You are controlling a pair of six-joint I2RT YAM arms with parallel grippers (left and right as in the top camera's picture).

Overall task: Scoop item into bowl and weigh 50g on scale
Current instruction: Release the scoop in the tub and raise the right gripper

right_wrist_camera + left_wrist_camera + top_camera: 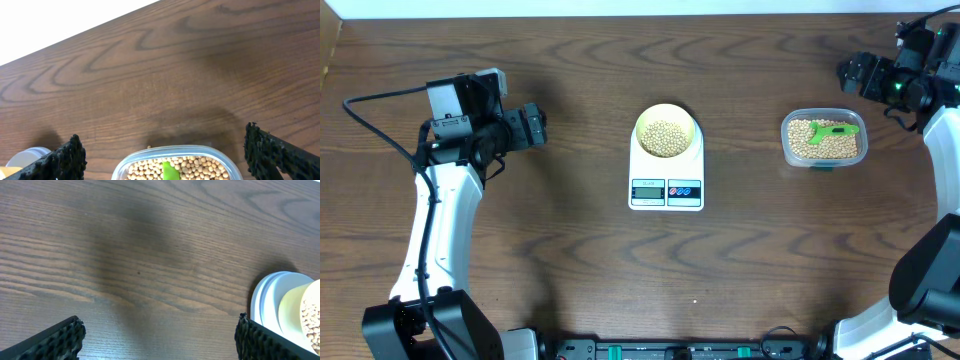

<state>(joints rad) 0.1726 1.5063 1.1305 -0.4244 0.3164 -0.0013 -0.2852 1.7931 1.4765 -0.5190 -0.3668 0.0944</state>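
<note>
Here the left hand [533, 126] hovers over bare wood at the left side of the dark brown worktop [580, 70]. Its two fingers [55, 339] are spread wide with nothing between them, and it points toward the middle, well apart from the scale [666, 172]. That white scale lies flat at the centre of the worktop, with its display [648, 190] and its red and blue buttons [684, 189] at the near end. The pale-yellow bowl [641, 122] stands on the scale's round platform [261, 300] at the far end, and a heap of tan beans [667, 138] lies inside it. The figure on the display is too small to read. Further right, apart from the scale, sits a clear plastic tub [784, 135], also holding beans, with a green scoop [836, 131] lying on top of them. At the far right corner the right hand [853, 72] hangs above the worktop just beyond the tub, likewise spread wide and gripping nothing.
</note>
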